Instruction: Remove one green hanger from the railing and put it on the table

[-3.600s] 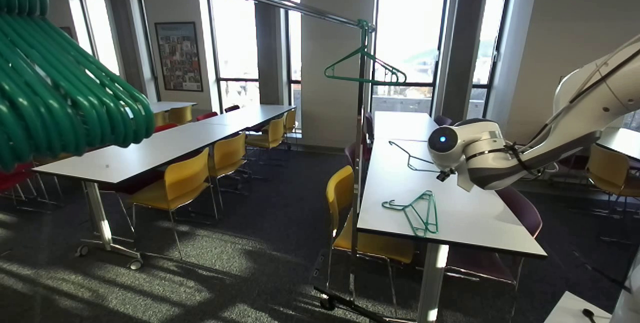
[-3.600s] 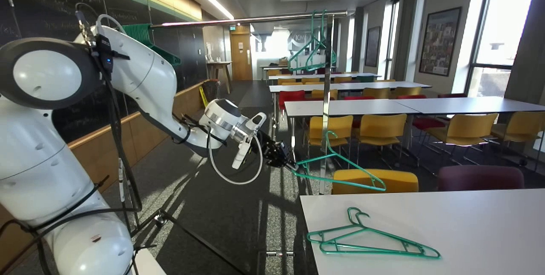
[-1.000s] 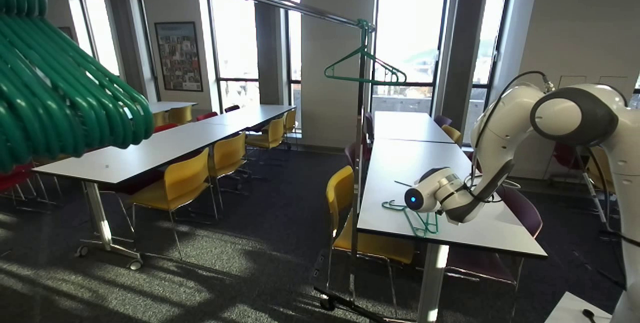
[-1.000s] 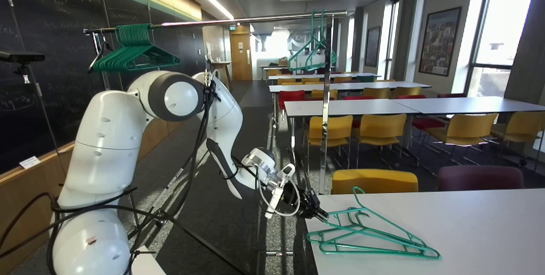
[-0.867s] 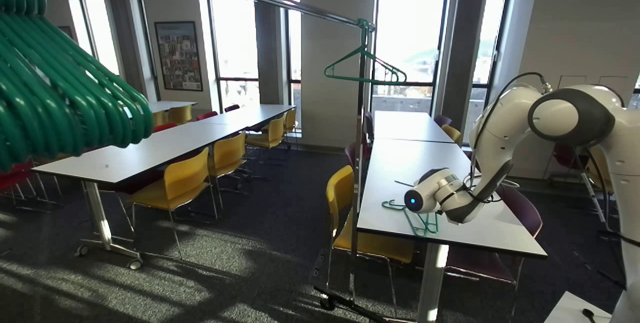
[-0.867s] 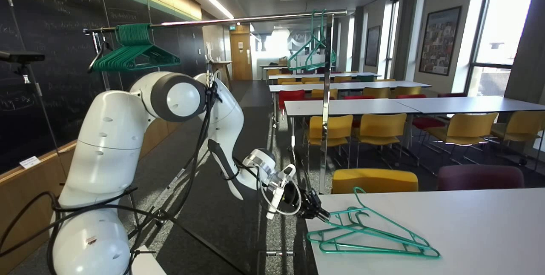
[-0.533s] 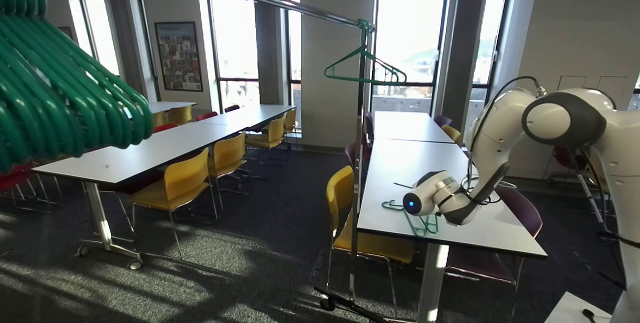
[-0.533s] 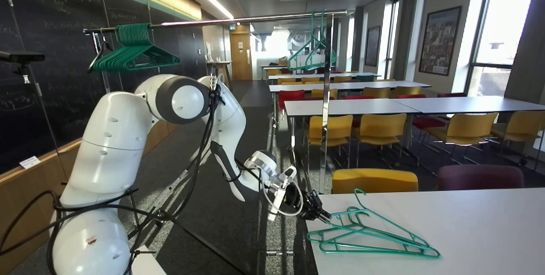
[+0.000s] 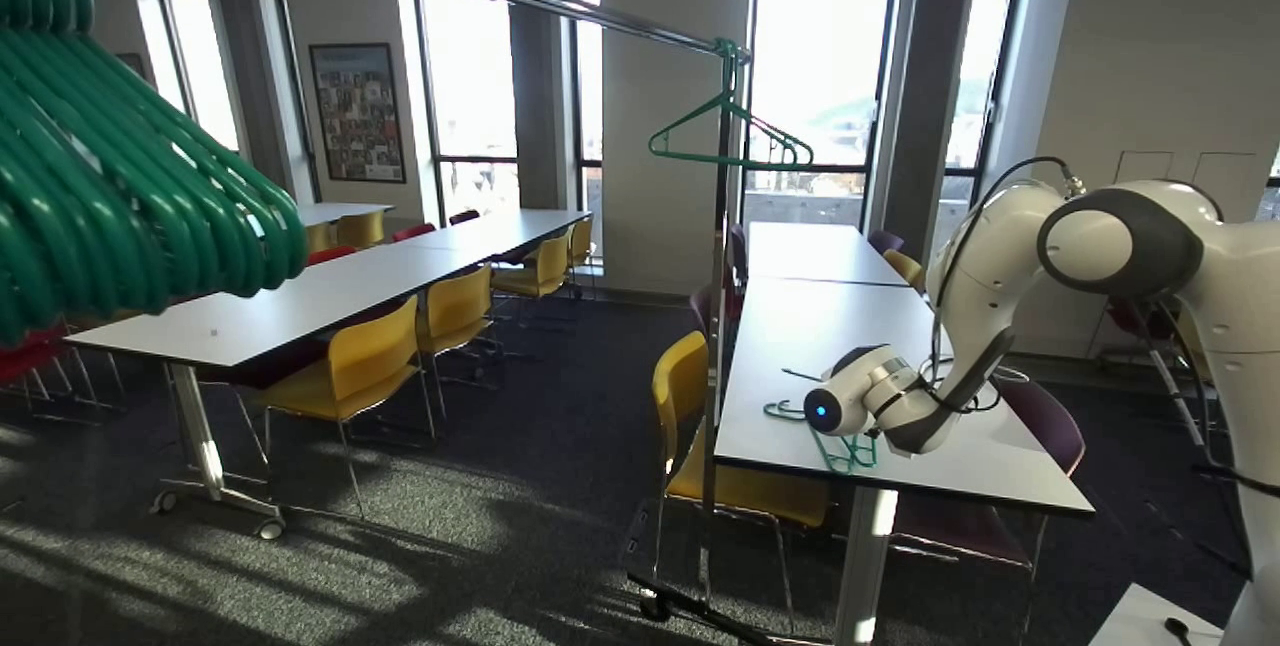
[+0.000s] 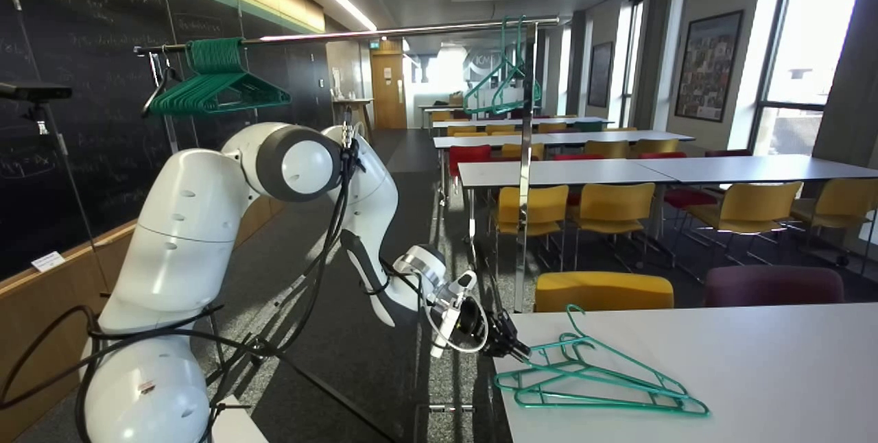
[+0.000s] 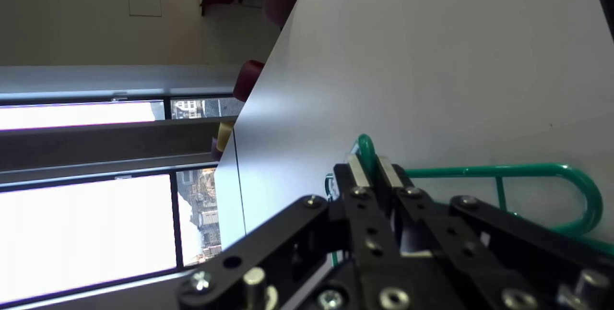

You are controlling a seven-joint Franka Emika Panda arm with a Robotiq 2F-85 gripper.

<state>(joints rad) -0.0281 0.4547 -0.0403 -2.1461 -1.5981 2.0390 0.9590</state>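
Observation:
My gripper (image 10: 525, 354) is shut on one lower end of a green hanger (image 10: 588, 338), low at the corner of the white table (image 10: 775, 374). In the wrist view the gripper (image 11: 371, 168) has that hanger's rounded end (image 11: 366, 148) between its pads. The held hanger's hook side tilts up above two other green hangers (image 10: 597, 404) lying on the table; whether it touches them I cannot tell. One lying hanger (image 11: 523, 171) shows beside the fingers. The railing (image 10: 411, 32) carries a few green hangers (image 10: 494, 108) at its far end. In an exterior view the wrist (image 9: 850, 396) hides the fingers.
A massed bundle of green hangers (image 10: 216, 93) hangs at the railing's other end, above the arm. The rack's upright pole (image 10: 524, 189) stands behind the table corner. A yellow chair (image 10: 603, 292) and a purple chair (image 10: 774, 288) back onto the table.
Since 3.6 seconds ago my gripper has come down with the held hanger from beside the pole to just over the lying hangers. In the last half second both shifted only slightly.

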